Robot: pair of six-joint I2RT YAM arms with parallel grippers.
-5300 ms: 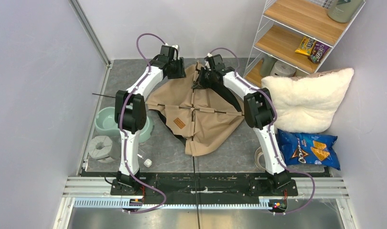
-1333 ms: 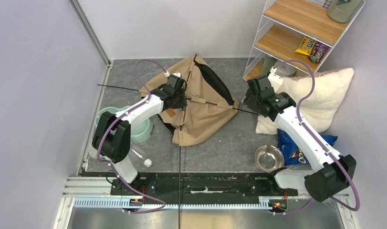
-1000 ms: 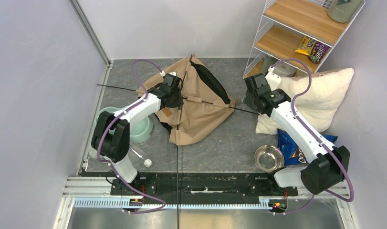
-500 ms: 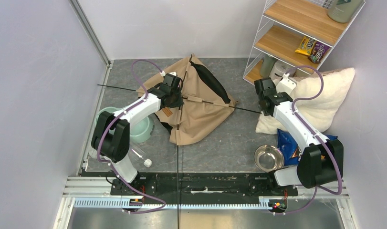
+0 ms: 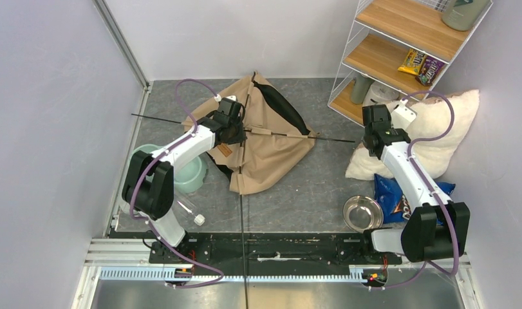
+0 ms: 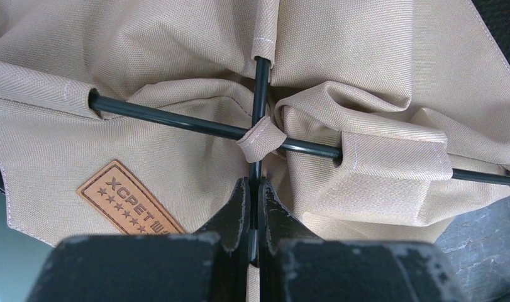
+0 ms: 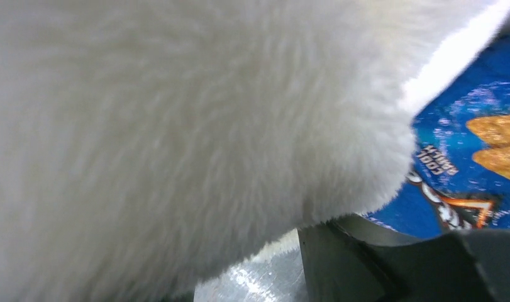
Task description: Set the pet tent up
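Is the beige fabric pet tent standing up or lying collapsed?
Collapsed. The beige fabric pet tent lies crumpled and low on the grey surface, and its thin black crossing poles run straight, not bowed into arches.

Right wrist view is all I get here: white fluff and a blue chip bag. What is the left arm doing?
Observer: The left fingers are shut on a thin black pole of the tan fabric pet tent, just short of where the two poles cross.
Operator: Is the tent standing?
Observer: No. In the top view it lies slumped on the grey surface.
Operator: And the right arm?
Observer: The right fingers sit at the edge of the fluffy white pillow, near the tip of the other black pole. They are open and do not grip it.
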